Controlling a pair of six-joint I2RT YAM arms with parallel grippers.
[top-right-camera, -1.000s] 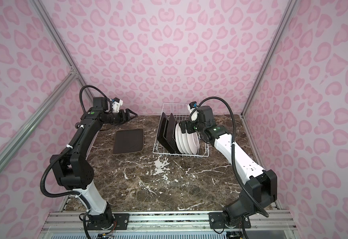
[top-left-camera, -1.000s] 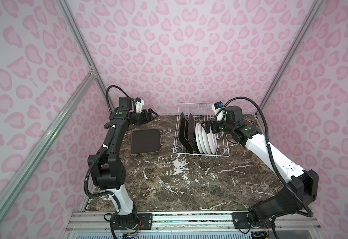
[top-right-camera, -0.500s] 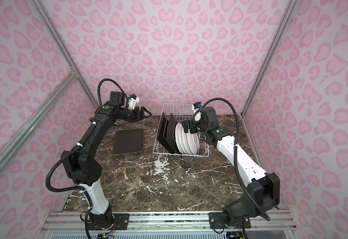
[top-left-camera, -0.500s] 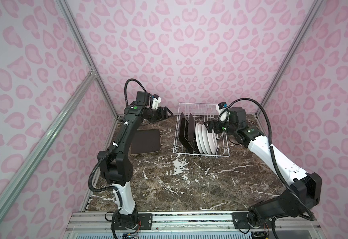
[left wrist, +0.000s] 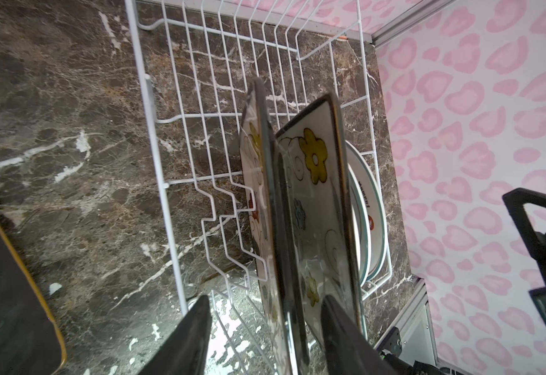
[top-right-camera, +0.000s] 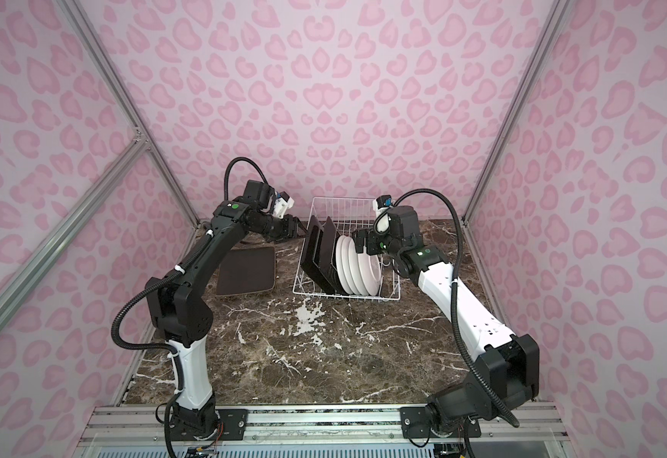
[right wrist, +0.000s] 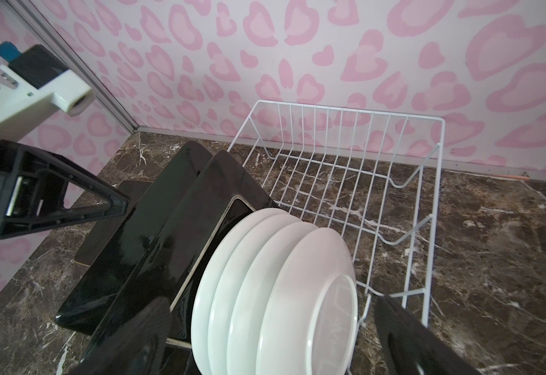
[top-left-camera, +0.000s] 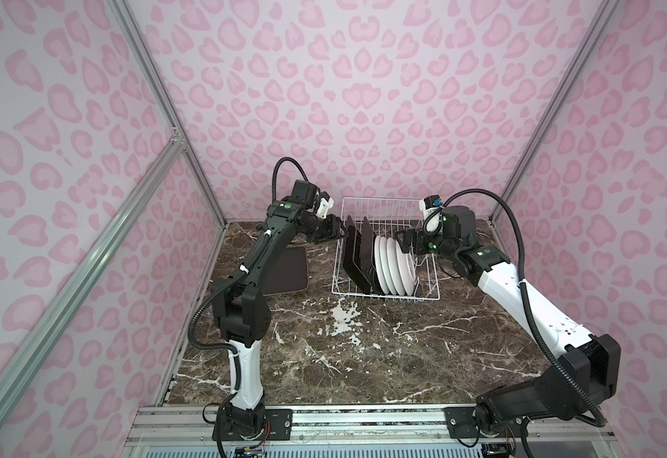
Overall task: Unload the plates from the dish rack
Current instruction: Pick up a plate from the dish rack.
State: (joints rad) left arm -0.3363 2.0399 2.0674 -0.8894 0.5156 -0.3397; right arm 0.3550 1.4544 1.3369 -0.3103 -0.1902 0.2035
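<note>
Currently: dish rack (top-left-camera: 381, 208) sits upper centre in both top views, on the marble tabletop (top-left-camera: 363, 357) close to the back wall.

In the rack, all on edge: two square plates (top-left-camera: 357, 253) at its left end, and four round white plates (top-left-camera: 393, 259) packed just right of them. The left wrist view shows the squares' cream flowered faces. The right wrist view shows their dark backs.

A third square plate (top-left-camera: 284, 269) lies flat on the tabletop, dark back up. It is just left of the rack in the top views and partly hidden by the left arm.

Left pincer (left wrist: 265, 298) is at the rack's left end, partly open and just short of the upper edge of the outermost square plate. One finger (left wrist: 187, 337) is outside that plate with a clear gap. The other is not yet between the two squares. No grip visible.

Right pincer (right wrist: 278, 341) is at full spread over the round stack, with one finger on the square-plate side and one past the last round plate. It holds nothing.
</note>
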